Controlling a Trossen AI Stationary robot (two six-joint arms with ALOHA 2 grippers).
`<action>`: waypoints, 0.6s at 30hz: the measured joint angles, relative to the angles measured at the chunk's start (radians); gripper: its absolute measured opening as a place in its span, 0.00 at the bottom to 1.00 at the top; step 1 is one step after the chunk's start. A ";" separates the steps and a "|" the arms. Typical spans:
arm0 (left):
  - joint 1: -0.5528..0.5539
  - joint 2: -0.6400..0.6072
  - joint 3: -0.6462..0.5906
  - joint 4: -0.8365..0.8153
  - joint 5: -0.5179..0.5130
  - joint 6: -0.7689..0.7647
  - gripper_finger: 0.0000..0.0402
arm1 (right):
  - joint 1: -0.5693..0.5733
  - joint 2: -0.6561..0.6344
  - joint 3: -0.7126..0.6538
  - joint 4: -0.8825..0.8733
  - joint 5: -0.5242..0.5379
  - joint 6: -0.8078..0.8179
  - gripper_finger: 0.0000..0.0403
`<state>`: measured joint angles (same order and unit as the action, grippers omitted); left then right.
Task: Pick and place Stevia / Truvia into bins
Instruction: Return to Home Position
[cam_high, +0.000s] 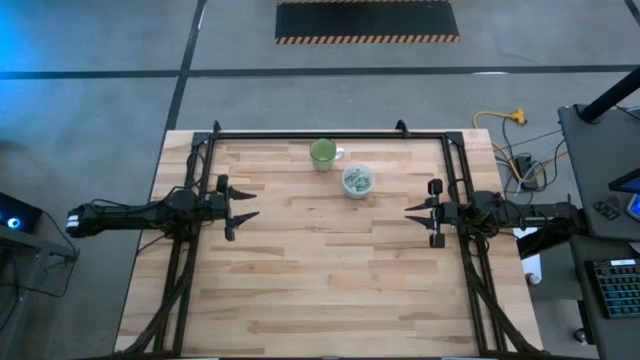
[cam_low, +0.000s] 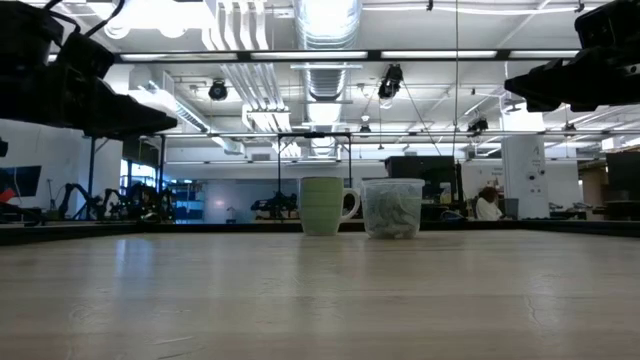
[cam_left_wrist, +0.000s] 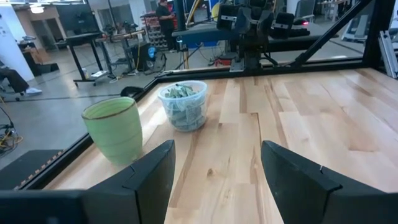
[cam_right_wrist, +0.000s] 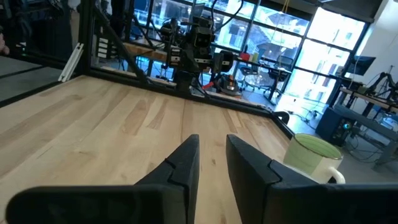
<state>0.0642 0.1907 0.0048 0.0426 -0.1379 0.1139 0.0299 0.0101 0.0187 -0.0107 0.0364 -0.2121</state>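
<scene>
Sachets (cam_left_wrist: 180, 91) fill the cup (cam_high: 357, 180) beside a mug (cam_high: 323, 153), far on the tabletop (cam_high: 330, 280). The left end effector (cam_high: 245, 205) is released; the right end effector (cam_high: 415, 212) is barely parted and empty.

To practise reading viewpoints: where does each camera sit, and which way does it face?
High: overhead, facing down; both arms, left claw, right claw.
Low: table height, facing green ceramic mug and clear plastic cup of sachets; arms overhead.
Left wrist: across table towards both vessels; own fingers.
Right wrist: towards mug; own fingers.
All share the mug.

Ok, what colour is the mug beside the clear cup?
Pale green; the mug shows best in the left wrist view.
</scene>
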 joint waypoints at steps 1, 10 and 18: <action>0.000 0.002 0.000 0.000 0.000 -0.003 0.55 | 0.000 0.000 0.000 0.000 0.000 0.001 0.17; 0.000 -0.043 0.008 0.004 -0.001 0.050 0.55 | 0.000 0.000 0.000 0.000 0.000 0.000 0.20; -0.001 -0.157 0.012 -0.025 0.030 0.017 0.55 | 0.001 -0.001 0.000 0.000 -0.002 0.002 0.21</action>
<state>0.0635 0.0333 0.0164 0.0175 -0.1081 0.1312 0.0305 0.0091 0.0189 -0.0107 0.0348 -0.2104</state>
